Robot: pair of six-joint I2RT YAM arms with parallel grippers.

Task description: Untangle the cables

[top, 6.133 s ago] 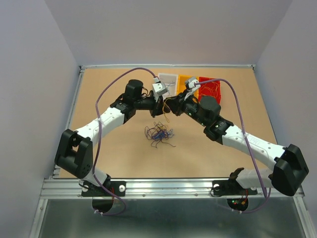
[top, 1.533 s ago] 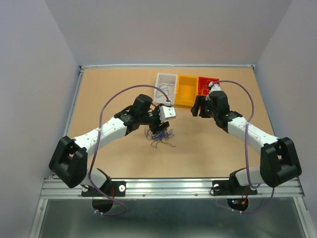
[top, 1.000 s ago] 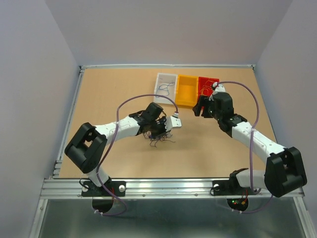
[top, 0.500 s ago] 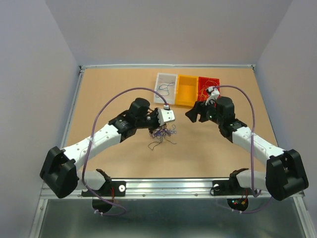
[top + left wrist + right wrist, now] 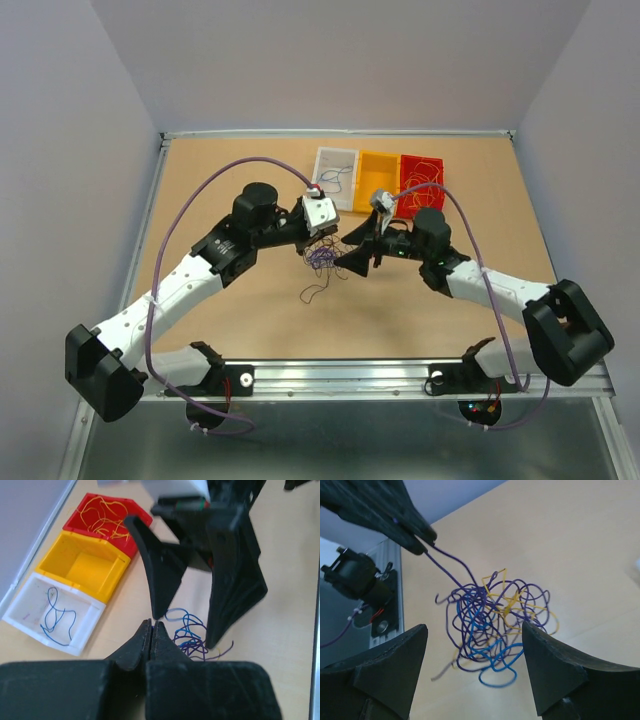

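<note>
Your left gripper (image 5: 151, 625), down in the cables (image 5: 492, 630) a second ago, has risen with its jaws closed on a purple strand; most of the tangle now hangs beneath it. Your right gripper (image 5: 474, 630) has swung from beside the red bin (image 5: 428, 172) to the lifted clump; its fingers now stand spread either side of it.

Both arms reach forward and angle inward, wrists nearly meeting. The left gripper (image 5: 151, 630) has its fingers pressed together, pinching a strand of the cables (image 5: 481, 611). Facing it, the right gripper (image 5: 474, 630) is spread wide.
</note>
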